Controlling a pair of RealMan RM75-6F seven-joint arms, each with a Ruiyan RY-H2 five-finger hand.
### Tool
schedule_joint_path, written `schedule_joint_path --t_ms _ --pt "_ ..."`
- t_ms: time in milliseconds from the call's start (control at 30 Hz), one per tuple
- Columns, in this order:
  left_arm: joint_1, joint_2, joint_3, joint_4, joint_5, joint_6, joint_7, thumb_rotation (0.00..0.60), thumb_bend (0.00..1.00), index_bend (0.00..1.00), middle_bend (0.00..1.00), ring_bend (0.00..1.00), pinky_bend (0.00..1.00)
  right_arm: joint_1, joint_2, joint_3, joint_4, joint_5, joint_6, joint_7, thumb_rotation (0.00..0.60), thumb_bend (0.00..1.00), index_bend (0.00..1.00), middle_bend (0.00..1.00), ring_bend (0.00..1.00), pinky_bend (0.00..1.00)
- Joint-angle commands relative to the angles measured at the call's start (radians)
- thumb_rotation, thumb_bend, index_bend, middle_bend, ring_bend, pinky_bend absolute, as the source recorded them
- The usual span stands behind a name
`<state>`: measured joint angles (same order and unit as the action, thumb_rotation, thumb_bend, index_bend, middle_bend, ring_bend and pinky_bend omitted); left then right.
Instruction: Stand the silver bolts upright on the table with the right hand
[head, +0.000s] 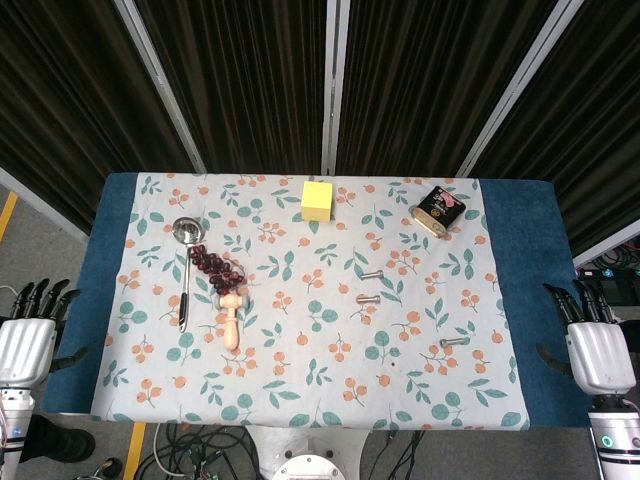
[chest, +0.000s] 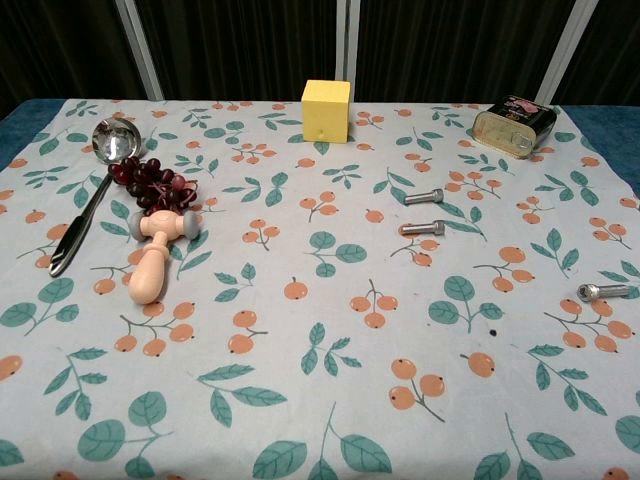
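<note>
Right hand (head: 597, 350) sits off the counter's (chest: 300, 400) 3 o'clock edge, fingers spread, holding nothing; only the head view shows it. Left hand (head: 25, 345) mirrors it at the 9 o'clock edge, also spread and empty.

Three silver bolts, all lying flat on the floral cloth (head: 300, 390): nearest bolt (chest: 603, 292) at about 4 o'clock from counter centre and closest to the right hand, middle bolt (chest: 423, 228) just right of centre, far bolt (chest: 424, 196) just beyond it toward 12. None upright yet, task looks unstarted.

Risks, as a judgement: bolts are small and round, so a big-fingered pinch could roll them away or flick them toward the 3 o'clock edge. Cloth is soft, so a bolt set on its head may tip on release. Middle and far bolts lie near each other; reaching for one could knock the other. Tin (chest: 514, 125) at 1 o'clock and yellow block (chest: 326, 110) at 12 stand well apart from the bolts.
</note>
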<state>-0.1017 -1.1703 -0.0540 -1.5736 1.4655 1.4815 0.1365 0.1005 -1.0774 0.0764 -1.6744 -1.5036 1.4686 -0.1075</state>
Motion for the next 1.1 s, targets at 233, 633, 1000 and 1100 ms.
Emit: schedule_joint_path --t_ms 233,633,1000,1100 --pt "0.004 -0.005 0.0 0.001 0.004 0.011 0.003 0.6 0.0 0.2 0.11 0.01 0.0 0.004 0.005 -0.005 -0.008 -0.008 -0.007 0.004 0.6 0.11 0.12 0.18 0.0 0.0" --pt "0.004 0.0 0.002 -0.009 0.005 0.008 0.008 0.6 0.0 0.2 0.11 0.01 0.0 0.15 -0.044 0.016 -0.041 -0.007 -0.212 -0.079 0.6 0.16 0.14 0.18 0.0 0.0" --pt "0.005 0.004 0.001 -0.01 0.004 0.008 0.004 0.6 0.0 0.2 0.11 0.01 0.0 0.406 -0.271 0.103 0.082 0.142 -0.494 -0.299 0.6 0.18 0.28 0.18 0.0 0.0" --pt "0.005 0.007 -0.001 -0.012 0.0 0.008 0.004 0.6 0.0 0.2 0.11 0.01 0.0 0.461 -0.354 0.108 0.149 0.146 -0.511 -0.378 0.6 0.18 0.31 0.18 0.0 0.0"
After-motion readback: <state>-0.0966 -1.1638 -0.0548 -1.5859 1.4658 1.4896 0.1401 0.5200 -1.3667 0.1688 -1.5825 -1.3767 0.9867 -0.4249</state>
